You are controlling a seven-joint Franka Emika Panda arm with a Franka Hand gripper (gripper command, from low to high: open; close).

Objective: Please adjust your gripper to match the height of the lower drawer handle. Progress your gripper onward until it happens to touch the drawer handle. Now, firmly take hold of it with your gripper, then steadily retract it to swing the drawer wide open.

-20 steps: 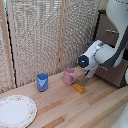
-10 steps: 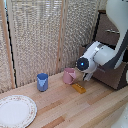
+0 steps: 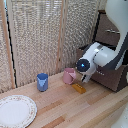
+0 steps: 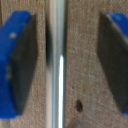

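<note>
Brown drawer blurred, handle between claw fingers

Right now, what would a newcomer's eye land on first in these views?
In the wrist view, the silver handle runs between the end effector's open blue fingers. In the exterior view, the bulky white arm reaches toward the dark drawer, with pink cup and blue cup beside it.

Arm: bulky, smooth white shells, rounded links, dark band at the joint. Wrist end carries a black round cap with a small blue-lit spot. End effector: two fingers with bright blue outer shells and flat dark grey inner pads. Wrist view blurred; no screws or markings legible.
</note>
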